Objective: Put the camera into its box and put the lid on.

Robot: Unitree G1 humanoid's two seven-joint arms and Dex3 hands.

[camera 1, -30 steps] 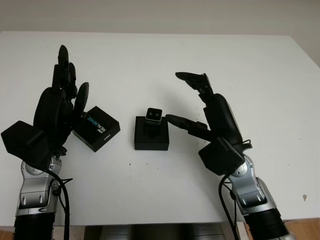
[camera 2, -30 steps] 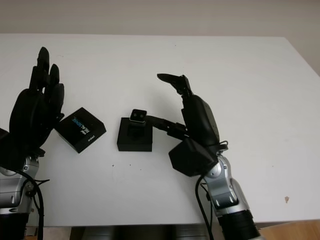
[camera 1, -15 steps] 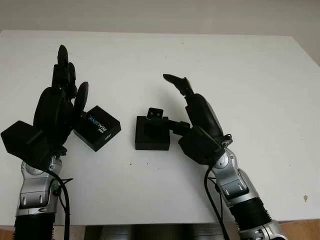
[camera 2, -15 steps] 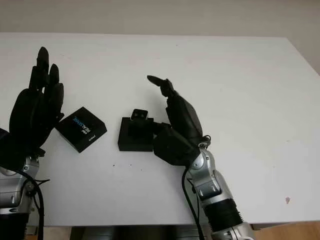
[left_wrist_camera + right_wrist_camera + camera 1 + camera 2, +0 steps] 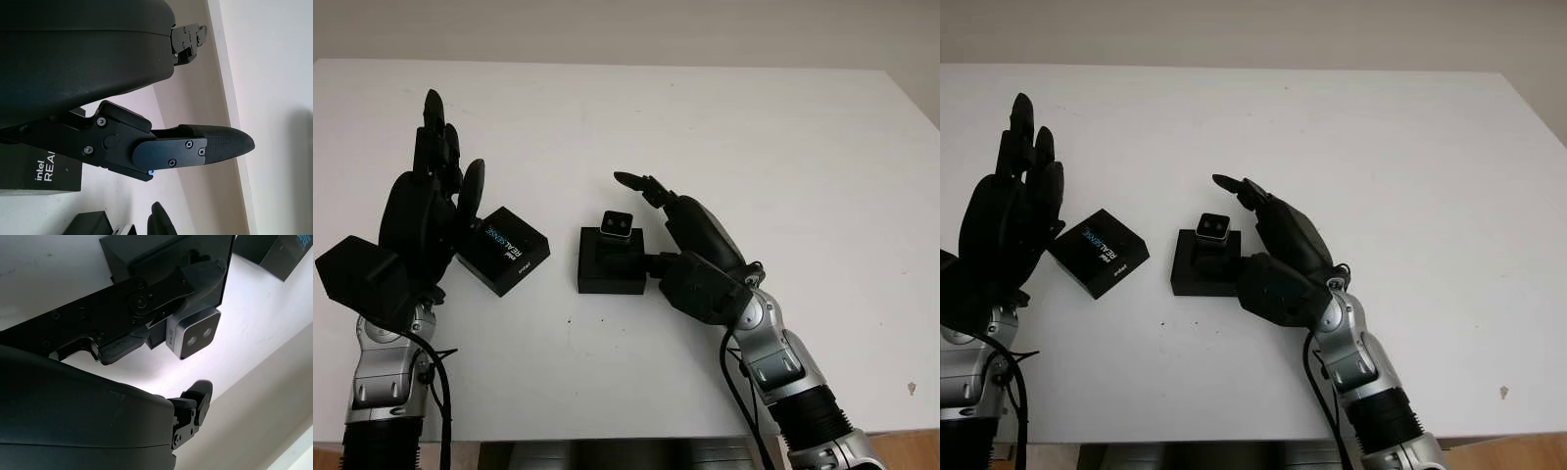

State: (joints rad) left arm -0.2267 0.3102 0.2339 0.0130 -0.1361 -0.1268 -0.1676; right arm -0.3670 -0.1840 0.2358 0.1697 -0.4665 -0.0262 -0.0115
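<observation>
surface [image 5: 783,137]: big, white and flat. It carries all my things.
left hand [image 5: 426,220]: it is up by the left side, just beside the lid. It holds nothing and is open. My fingers point away from me.
right hand [image 5: 690,250]: it is by the right side of the box. My palm faces the box. One finger [image 5: 195,276] goes along the box top and comes right up to the camera. Another finger [image 5: 641,186] curves over the camera without touching it. I am not holding the camera. My hand is open.
lid [image 5: 503,251]: black and flat, with small letters on it. It lies on the surface, to the left of the box and apart from it. I think it is light and stiff. I would take it by two edges.
box [image 5: 610,262]: black and square, in the middle of the surface. Its top is open. I think it is light, so a push could slide it.
camera [image 5: 618,226]: small and silver, with two dark eyes. It stands up at the far edge of the box and sticks out over the top. It is not all the way in yet. I think it is hard, smooth and a bit slippery. The eyes may scratch, so I would hold it by its side walls and push down softly.
</observation>
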